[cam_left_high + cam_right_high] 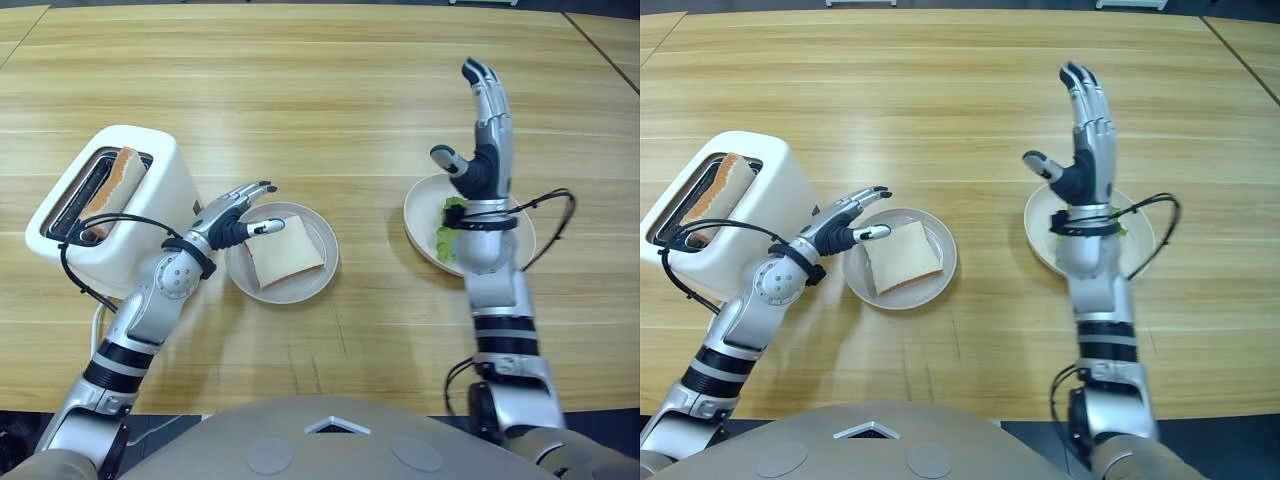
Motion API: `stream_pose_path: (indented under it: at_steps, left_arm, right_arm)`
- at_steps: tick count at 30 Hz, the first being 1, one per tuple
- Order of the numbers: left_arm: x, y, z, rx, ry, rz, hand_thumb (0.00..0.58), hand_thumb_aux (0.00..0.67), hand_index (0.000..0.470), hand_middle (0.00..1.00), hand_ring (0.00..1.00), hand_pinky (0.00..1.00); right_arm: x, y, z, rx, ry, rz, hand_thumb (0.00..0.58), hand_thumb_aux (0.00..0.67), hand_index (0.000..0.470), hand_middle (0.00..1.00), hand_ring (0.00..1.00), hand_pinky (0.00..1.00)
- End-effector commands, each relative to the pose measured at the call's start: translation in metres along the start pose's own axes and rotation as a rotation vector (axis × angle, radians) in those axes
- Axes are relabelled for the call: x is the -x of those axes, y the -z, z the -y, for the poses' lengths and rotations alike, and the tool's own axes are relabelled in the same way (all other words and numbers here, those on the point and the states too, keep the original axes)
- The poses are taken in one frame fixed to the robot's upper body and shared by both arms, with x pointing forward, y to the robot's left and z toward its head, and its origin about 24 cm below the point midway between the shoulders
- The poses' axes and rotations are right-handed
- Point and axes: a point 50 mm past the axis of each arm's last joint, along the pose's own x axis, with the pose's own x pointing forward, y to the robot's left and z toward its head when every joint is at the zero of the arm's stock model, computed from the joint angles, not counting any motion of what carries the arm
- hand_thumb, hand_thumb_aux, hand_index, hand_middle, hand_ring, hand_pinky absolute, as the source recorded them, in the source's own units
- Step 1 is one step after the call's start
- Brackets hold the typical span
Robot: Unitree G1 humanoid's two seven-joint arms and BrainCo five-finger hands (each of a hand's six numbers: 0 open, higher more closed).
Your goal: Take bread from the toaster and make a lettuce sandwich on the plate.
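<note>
White toaster (150, 190), left: one bread slice (112, 178) in its slot. Left hand (235, 215), fingers loosely spread and empty, is beside the plate (325, 265) bearing a second slice (285, 250). Right hand (485, 130), fingers spread, is above the lettuce (448, 228). Likely next step: lower the right hand and pinch the lettuce.

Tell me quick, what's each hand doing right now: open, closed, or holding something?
Left hand: open, holding nothing, by the plate with the bread slice.
Right hand: open, fingers straight, holding nothing.
</note>
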Motion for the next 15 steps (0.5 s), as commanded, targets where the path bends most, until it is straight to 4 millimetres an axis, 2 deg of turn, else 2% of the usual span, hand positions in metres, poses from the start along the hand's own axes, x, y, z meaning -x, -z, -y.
stream_pose_path:
  at_steps: [1,4,7,15]
  left_arm:
    - [0.001,-0.006,-0.019,0.101,-0.184,0.024,0.000,0.000,0.000,0.00,0.00,0.00]
    - [0.004,-0.025,-0.036,0.228,-0.353,0.153,0.000,0.000,0.000,0.00,0.00,0.00]
    - [0.009,-0.034,-0.039,0.283,-0.408,0.235,0.000,0.000,0.000,0.00,0.00,0.00]
    - [0.011,-0.031,-0.032,0.274,-0.387,0.239,0.000,0.000,0.000,0.00,0.00,0.00]
  right_arm:
    - [0.007,0.055,0.003,0.447,-0.253,-0.115,0.000,0.000,0.000,0.00,0.00,0.00]
    - [0.018,0.079,-0.002,0.569,-0.423,-0.200,0.000,0.000,0.000,0.00,0.00,0.00]
    - [0.033,0.098,-0.004,0.663,-0.590,-0.254,0.000,0.000,0.000,0.00,0.00,0.00]
    - [0.051,0.113,-0.009,0.694,-0.759,-0.282,0.000,0.000,0.000,0.00,0.00,0.00]
